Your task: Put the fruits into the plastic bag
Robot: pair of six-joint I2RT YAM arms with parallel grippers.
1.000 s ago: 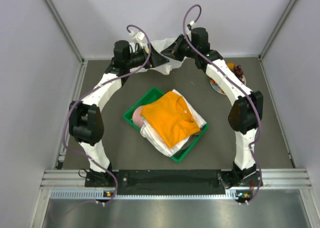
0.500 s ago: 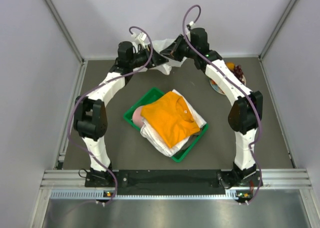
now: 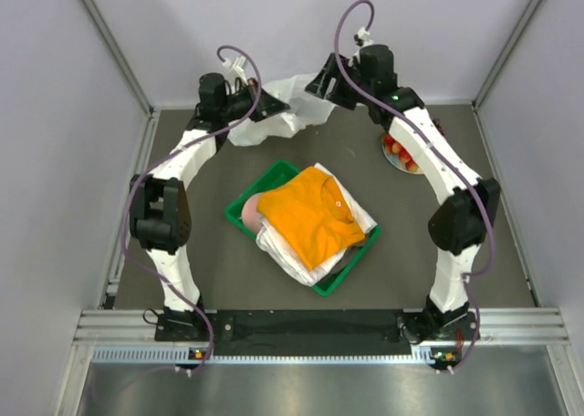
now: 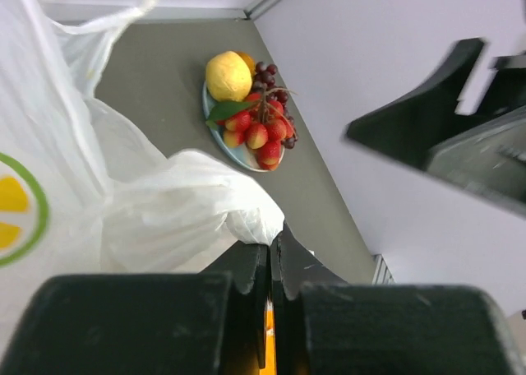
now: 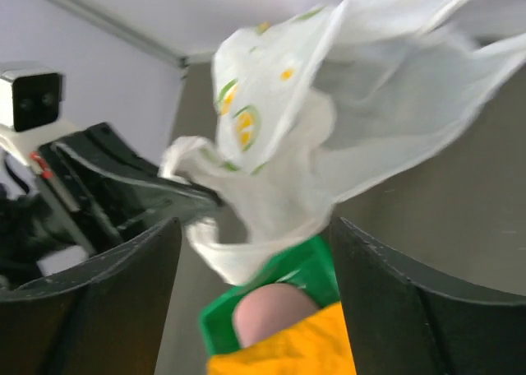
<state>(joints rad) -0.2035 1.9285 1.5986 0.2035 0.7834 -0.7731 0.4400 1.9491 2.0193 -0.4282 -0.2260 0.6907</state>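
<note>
My left gripper (image 4: 274, 239) is shut on an edge of the thin white plastic bag (image 4: 123, 194), which carries green-yellow citrus prints. From above, the left gripper (image 3: 276, 112) holds the bag (image 3: 287, 106) at the back of the table. My right gripper (image 5: 255, 227) stands open, and a loose fold of the bag (image 5: 329, 120) hangs between and beyond its fingers. It hovers by the bag's right side (image 3: 320, 81). The fruits (image 4: 251, 112) lie on a pale plate (image 4: 243, 161): a yellow pear-like one (image 4: 228, 76), red strawberries (image 4: 265, 135), dark grapes (image 4: 269, 85). My right arm partly hides the fruits (image 3: 399, 148).
A green tray (image 3: 239, 206) sits mid-table with folded orange (image 3: 310, 215) and white clothes and a pink rounded item (image 3: 250, 213). The back wall stands close behind the bag. Side walls enclose the table left and right.
The left gripper closed on the bag and drew it leftward. The right gripper opened, let go of the bag and moved rightward; strawberries on the plate are now uncovered.
</note>
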